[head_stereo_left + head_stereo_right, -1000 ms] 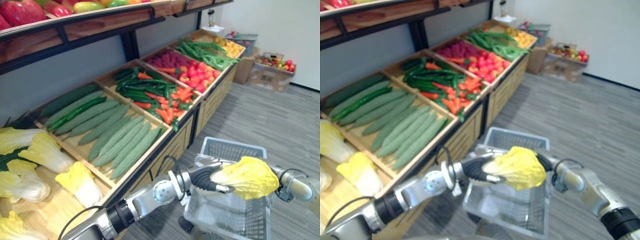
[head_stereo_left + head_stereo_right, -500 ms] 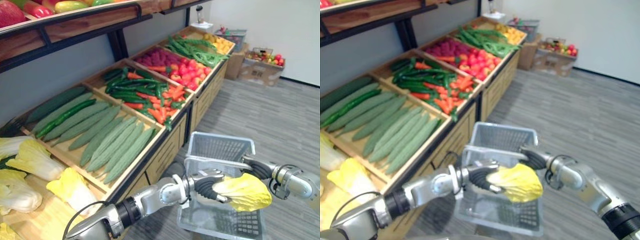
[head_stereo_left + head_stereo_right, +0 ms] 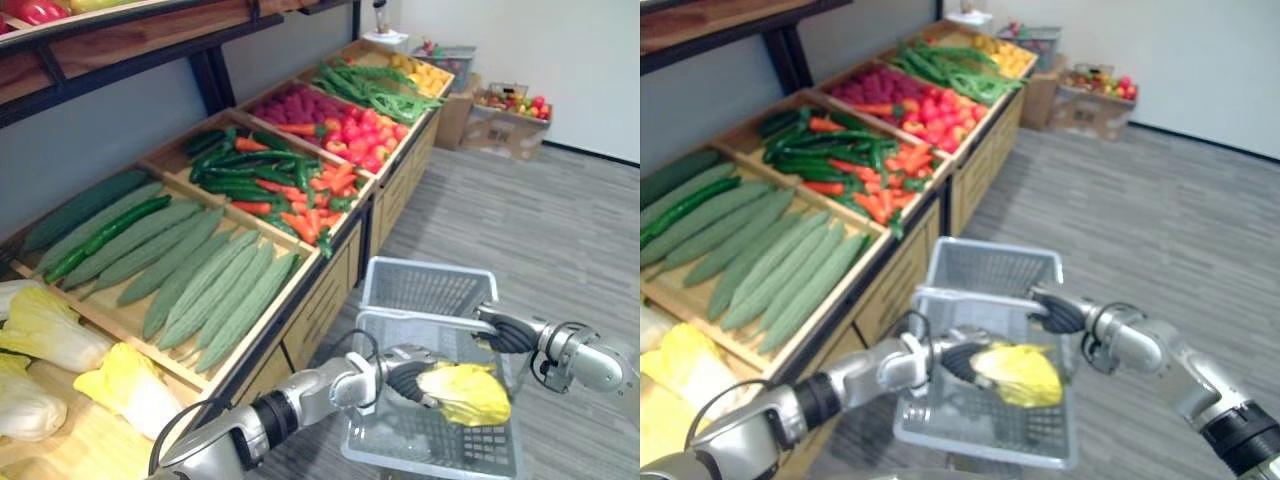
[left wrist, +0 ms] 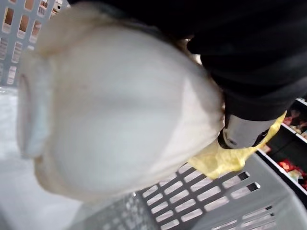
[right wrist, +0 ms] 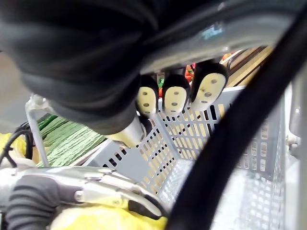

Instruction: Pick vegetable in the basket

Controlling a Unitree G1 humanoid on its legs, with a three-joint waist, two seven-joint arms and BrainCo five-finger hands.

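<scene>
Grey plank flooring runs beside a long wooden produce stand (image 3: 300, 262) that climbs from 8 o'clock to 12 o'clock in my head view, its bins holding pale green ridged cucumbers (image 3: 205, 275) and, at 8 o'clock, more leafy cabbages (image 3: 128, 385); at 5 o'clock sits the grey slotted plastic basket (image 3: 425, 290).

My left hand (image 3: 403, 381) reaches in over the basket's 9 o'clock side, fingers and thumb (image 4: 237, 135) curled round the yellow-leafed, white-stemmed cabbage (image 3: 466, 392); the cabbage hangs inside the basket's mouth, toward its 6 o'clock end; slotted wall shows just behind it in my left wrist view; whether it touches the basket floor I cannot tell.

My right hand (image 3: 503, 331) is at the basket's 3 o'clock edge, fingers (image 5: 175, 99) hooked over its top bar.

I judge this vegetable light for its bulk; the frilled yellow leaves look soft and would crush or tear under a pinch; the broad white base (image 4: 120, 120) looks firm and smooth, possibly a little slippery; so I would hold it round that base, as I do now, wrapping rather than squeezing, and let the leafy end trail free; dropped from a height, I expect the outer leaves would bruise.
</scene>
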